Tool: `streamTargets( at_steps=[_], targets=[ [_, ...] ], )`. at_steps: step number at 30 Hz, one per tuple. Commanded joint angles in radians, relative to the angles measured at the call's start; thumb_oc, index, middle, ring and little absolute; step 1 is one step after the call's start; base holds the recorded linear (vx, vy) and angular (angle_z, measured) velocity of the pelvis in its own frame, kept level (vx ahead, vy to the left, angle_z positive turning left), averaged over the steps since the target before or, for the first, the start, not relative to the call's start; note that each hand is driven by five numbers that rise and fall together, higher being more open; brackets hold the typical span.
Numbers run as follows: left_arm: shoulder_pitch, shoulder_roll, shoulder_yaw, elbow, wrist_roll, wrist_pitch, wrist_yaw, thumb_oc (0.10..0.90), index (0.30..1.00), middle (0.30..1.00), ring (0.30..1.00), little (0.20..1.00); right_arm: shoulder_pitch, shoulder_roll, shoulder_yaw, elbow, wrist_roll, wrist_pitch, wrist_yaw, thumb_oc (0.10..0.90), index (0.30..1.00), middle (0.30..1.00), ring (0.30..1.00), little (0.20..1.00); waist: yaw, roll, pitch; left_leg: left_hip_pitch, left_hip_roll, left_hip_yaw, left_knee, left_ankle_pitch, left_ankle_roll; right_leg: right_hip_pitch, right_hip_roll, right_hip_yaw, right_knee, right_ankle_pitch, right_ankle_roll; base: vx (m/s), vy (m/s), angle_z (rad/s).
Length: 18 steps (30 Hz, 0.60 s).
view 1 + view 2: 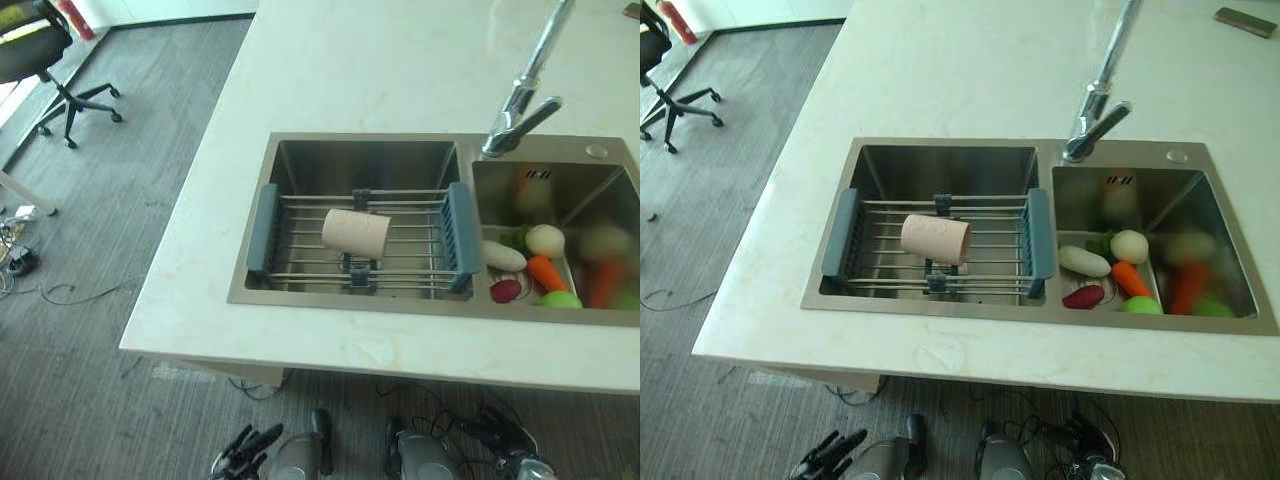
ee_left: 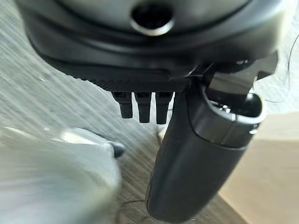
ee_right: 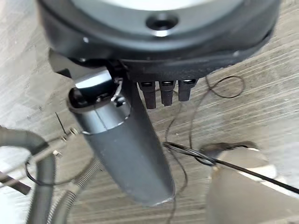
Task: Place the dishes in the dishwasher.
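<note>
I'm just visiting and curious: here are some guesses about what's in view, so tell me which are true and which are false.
1. A pinkish cup lies on its side on the rack in the sink's left basin. True.
2. The robot's left hand is holding the cup. False: it hangs low beside the counter, fingers straight, holding nothing.
3. Toy vegetables, among them a carrot, sit in the right basin. True.
4. The faucet stands at the left end of the sink. False: it rises behind the divide between the two basins.
5. An office chair stands on the floor to the left. True.
</note>
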Motion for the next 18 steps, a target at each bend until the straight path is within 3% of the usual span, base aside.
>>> streamTargets(
  at_steps=[1,4,7,8,9,12,13,15,18],
  targets=[
    [0.036,0.02,0.009,-0.022,-0.07,-0.09,0.0,0.8,0.9,0.9,0.9,0.9,0.004,-0.022,0.007,-0.002,-0.041,-0.04,0.013,0.8,0.9,0.9,0.9,0.9,0.013,0.02,-0.04,0.0,0.015,-0.012,0.096,-0.141,-0.02,0.033,-0.001,-0.046,-0.051,-0.028,0.049,0.04,0.025,-0.01],
    [0.051,0.015,0.049,-0.046,-0.179,-0.134,0.007,0.8,0.9,0.9,0.9,0.9,0.01,-0.021,0.003,-0.008,-0.023,-0.033,0.004,0.8,0.9,0.9,0.9,0.9,0.014,0.023,-0.045,0.005,0.013,-0.016,0.096,-0.146,-0.019,0.037,0.0,-0.038,-0.051,-0.035,0.048,0.02,0.011,-0.03],
    [0.064,0.044,0.123,-0.092,-0.224,-0.23,0.127,0.8,0.9,0.9,0.9,0.9,0.021,-0.042,-0.02,-0.014,-0.042,-0.017,0.007,0.8,0.9,0.9,0.9,0.9,0.014,0.029,-0.05,0.01,0.012,-0.015,0.096,-0.151,-0.02,0.043,-0.006,-0.038,-0.051,-0.043,0.048,0.01,0.017,-0.03],
    [0.083,0.094,0.193,-0.118,-0.249,-0.264,0.207,0.8,0.9,0.9,0.9,0.9,0.028,-0.064,-0.038,-0.015,-0.028,-0.009,0.019,0.8,0.9,0.9,0.9,0.9,0.017,0.036,-0.054,0.011,0.012,-0.016,0.096,-0.152,-0.02,0.046,-0.01,-0.04,-0.051,-0.049,0.05,0.03,0.042,-0.06],
    [0.105,0.144,0.261,-0.15,-0.185,-0.338,0.307,0.8,0.9,0.9,0.9,0.9,0.032,-0.082,-0.057,-0.015,-0.012,0.001,0.027,0.8,0.9,0.9,0.9,0.9,0.021,0.042,-0.058,0.012,0.012,-0.017,0.096,-0.153,-0.019,0.046,-0.013,-0.04,-0.051,-0.053,0.05,0.02,0.05,-0.05],
    [0.15,0.283,0.395,-0.251,0.01,-0.416,0.491,0.8,0.9,0.9,0.9,0.9,0.061,-0.097,-0.078,-0.022,-0.004,0.003,0.026,0.8,0.9,0.9,0.9,0.9,0.031,0.06,-0.066,0.011,0.011,-0.02,0.096,-0.155,-0.013,0.046,-0.016,-0.039,-0.051,-0.057,0.05,-0.01,0.047,-0.02],
    [0.164,0.35,0.442,-0.318,0.143,-0.463,0.613,0.8,0.9,0.9,0.9,0.9,0.077,-0.089,-0.081,-0.031,0.003,0.003,0.013,0.8,0.9,0.9,0.9,0.9,0.036,0.067,-0.069,0.011,0.012,-0.021,0.096,-0.155,-0.01,0.046,-0.017,-0.038,-0.051,-0.058,0.051,-0.03,0.036,-0.02],
    [0.176,0.459,0.516,-0.405,0.303,-0.505,0.711,0.8,0.9,0.9,0.9,0.9,0.096,-0.076,-0.074,-0.051,0.016,0.009,-0.006,0.8,0.9,0.9,0.9,0.9,0.039,0.073,-0.075,0.011,0.013,-0.02,0.096,-0.157,-0.009,0.047,-0.017,-0.035,-0.051,-0.061,0.053,-0.03,0.021,-0.05],
    [0.168,0.613,0.605,-0.568,0.419,-0.527,0.708,0.8,0.9,0.9,0.9,0.9,0.117,-0.059,-0.062,-0.064,0.019,0.013,-0.023,0.8,0.9,0.9,0.9,0.9,0.042,0.076,-0.087,0.013,0.016,-0.015,0.096,-0.16,-0.01,0.05,-0.017,-0.034,-0.051,-0.063,0.054,-0.01,0.001,-0.01]
  ],
)
